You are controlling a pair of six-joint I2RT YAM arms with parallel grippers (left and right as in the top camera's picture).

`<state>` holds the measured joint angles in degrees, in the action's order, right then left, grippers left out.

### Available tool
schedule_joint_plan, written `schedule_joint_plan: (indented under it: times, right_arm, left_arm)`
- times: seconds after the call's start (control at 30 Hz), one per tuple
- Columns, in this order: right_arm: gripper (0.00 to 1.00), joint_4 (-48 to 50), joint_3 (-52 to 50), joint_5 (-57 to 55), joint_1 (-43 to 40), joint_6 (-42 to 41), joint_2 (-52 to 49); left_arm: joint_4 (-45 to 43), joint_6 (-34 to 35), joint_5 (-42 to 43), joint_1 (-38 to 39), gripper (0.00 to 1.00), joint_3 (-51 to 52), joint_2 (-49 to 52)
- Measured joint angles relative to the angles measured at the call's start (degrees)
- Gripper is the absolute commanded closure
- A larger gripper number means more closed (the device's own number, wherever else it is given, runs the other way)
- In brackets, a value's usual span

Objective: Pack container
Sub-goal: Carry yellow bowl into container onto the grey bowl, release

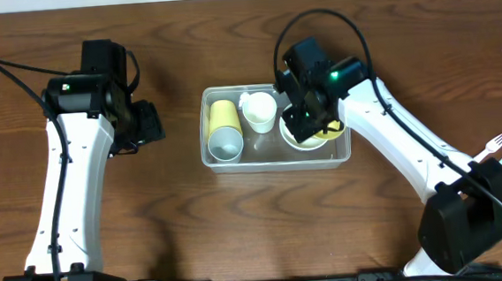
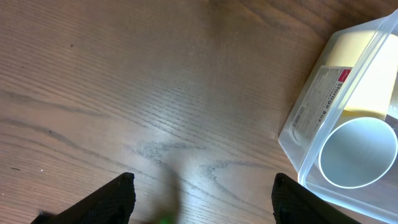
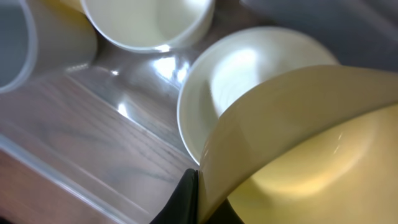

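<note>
My right gripper (image 1: 307, 126) pinches the yellow bowl's (image 3: 311, 155) rim at the 3 o'clock end of the container (image 1: 277, 162), table centre; my left gripper (image 1: 148, 123) hangs wide at its 9 o'clock.

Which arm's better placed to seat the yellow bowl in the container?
Right. The right end effector grips the yellow bowl over the container; the left end effector hangs open over the table.

left arm (image 1: 72, 179) is stretched forward | left gripper (image 1: 146, 123) is held open, nothing gripped | right arm (image 1: 401, 139) is angled inward | right gripper (image 1: 307, 119) is clamped on yellow bowl (image 3: 298, 137) rim
</note>
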<state>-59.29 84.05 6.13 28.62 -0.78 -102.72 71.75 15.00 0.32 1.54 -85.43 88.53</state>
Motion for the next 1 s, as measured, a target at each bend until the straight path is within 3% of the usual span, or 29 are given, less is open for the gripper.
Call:
schedule_joint_plan:
  times: [0.23,0.33,0.4,0.63,0.73,1.0]
  right_arm:
    - [0.94,3.08,-1.25,0.02,0.02,0.09,0.00]
    - [0.67,3.50,-1.25,-0.09,0.00,-0.07,0.00]
    - [0.54,3.50,-1.25,-0.13,0.02,0.11,0.02]
    - [0.53,3.50,-1.27,-0.20,0.00,0.55,0.00]
    - [0.59,3.74,-1.27,-0.24,0.02,0.63,0.02]
    - [0.48,4.57,-0.39,-6.80,-0.87,-6.21,0.13]
  left_arm:
    - [0.00,0.00,-0.02,0.00,0.29,0.00,0.00]
    - [0.00,0.00,-0.02,0.00,0.29,0.00,0.00]
    - [0.00,0.00,-0.02,0.00,0.29,0.00,0.00]
    - [0.00,0.00,0.00,0.00,0.29,0.00,0.00]
    - [0.00,0.00,0.00,0.00,0.29,0.00,0.00]
    - [0.00,0.00,0.02,0.00,0.29,0.00,0.00]
